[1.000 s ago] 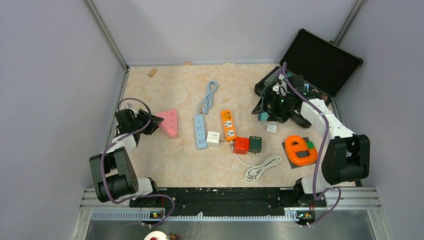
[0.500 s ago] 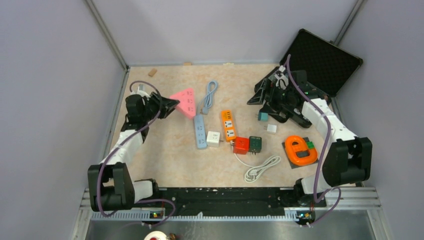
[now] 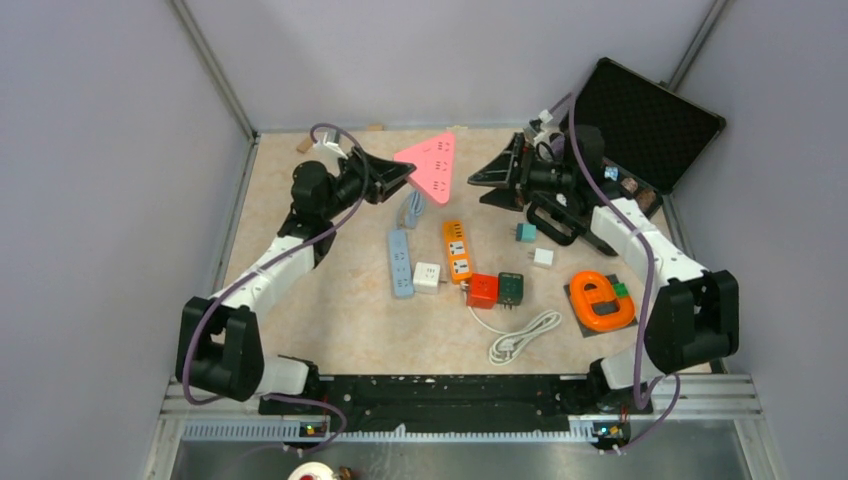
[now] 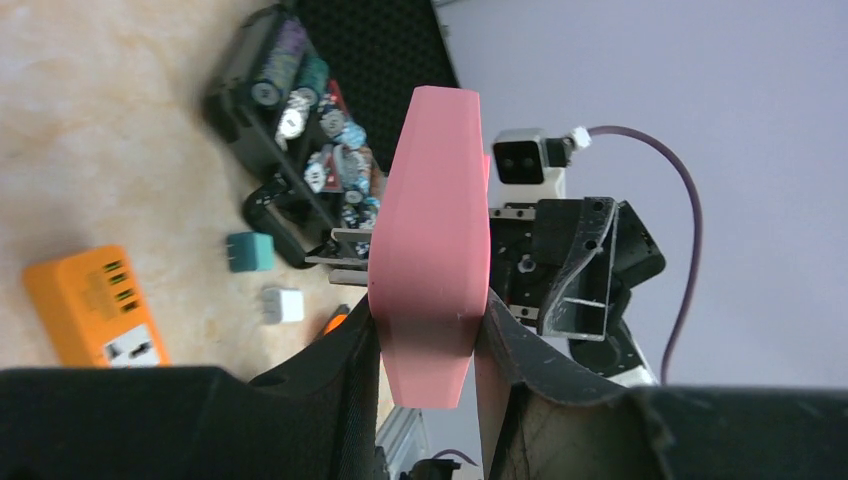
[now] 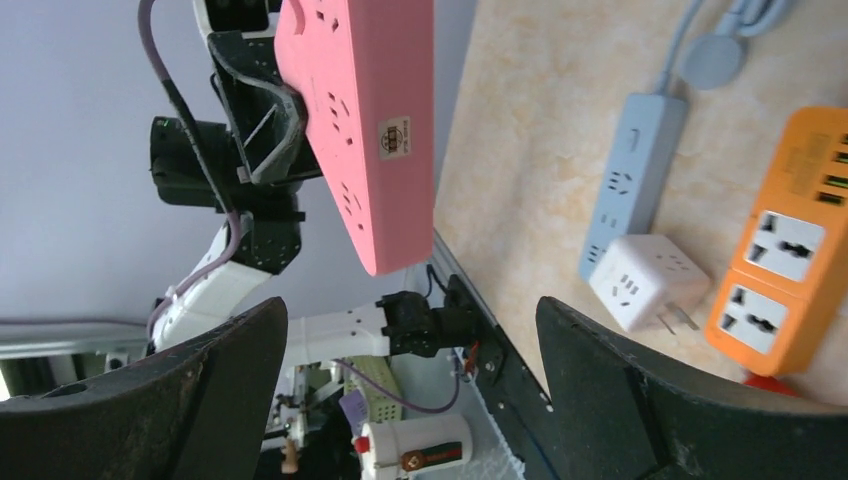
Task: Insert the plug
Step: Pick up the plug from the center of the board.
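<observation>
Tabletop (image 3: 330, 310) was beige and marbled, under even, soft light. Plain grey-lilac panels closed 3 of its sides: back wall (image 3: 440, 60) at its far edge, left wall (image 3: 90, 200), right wall (image 3: 790, 200). 2 metal posts (image 3: 215, 70) rose from its far corners. A ribbed metal rail (image 3: 450, 430) ran along its near edge.
</observation>
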Controlling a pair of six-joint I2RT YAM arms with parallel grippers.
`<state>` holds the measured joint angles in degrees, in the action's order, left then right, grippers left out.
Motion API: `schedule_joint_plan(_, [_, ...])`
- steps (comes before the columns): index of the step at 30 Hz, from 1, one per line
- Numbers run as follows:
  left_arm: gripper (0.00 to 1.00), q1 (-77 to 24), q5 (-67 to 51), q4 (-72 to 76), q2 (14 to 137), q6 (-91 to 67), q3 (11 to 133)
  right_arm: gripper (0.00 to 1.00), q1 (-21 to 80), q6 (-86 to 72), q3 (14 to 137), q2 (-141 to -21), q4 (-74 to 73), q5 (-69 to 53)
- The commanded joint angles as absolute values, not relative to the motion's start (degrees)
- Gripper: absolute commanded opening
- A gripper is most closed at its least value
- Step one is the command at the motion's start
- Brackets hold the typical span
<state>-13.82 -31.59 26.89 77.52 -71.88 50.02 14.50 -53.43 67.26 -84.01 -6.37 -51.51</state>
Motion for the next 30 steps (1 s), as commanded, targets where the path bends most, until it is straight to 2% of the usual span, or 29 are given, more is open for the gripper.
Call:
schedule_joint_plan(1, [0.0,-16.54,-30.89,35.02,78.28,-74.72,55.25,0.91,17.13,-61.53,69.9,-85.77,7.22,-55.41])
schedule_joint_plan(10, [0.0,-20.28,-29.68,43.05,80.88,-80.93,54.85,0.86,20.33,-71.46,73.5,-90.21,18.38,-54.44])
schedule_joint_plan(18, [0.0,-21.46,-28.65,41.35,80.09,-80.55,54.9,0.72,20.41,-74.14,75.24,-90.38,21.0,-51.6])
schedule_joint_plan(23, [0.0,-22.13,-28.54,40.05,79.1,-80.53,54.27,0.46,20.43,-74.36,75.94,-90.88,20.83,-51.23])
schedule_joint_plan(25, [0.0,-22.44,-28.36,39.13,78.51,-80.23,53.9,0.3,20.41,-74.84,76.06,-91.22,21.16,-51.85])
schedule_joint_plan(29, [0.15,-22.5,-28.86,37.06,77.82,-79.17,53.62,0.0,20.41,-73.48,75.72,-91.15,19.45,-52.72])
schedule_joint_plan(30, [0.25,-22.49,-28.91,36.67,77.67,-78.85,53.55,0.0,20.46,-72.48,75.68,-91.1,18.82,-52.95])
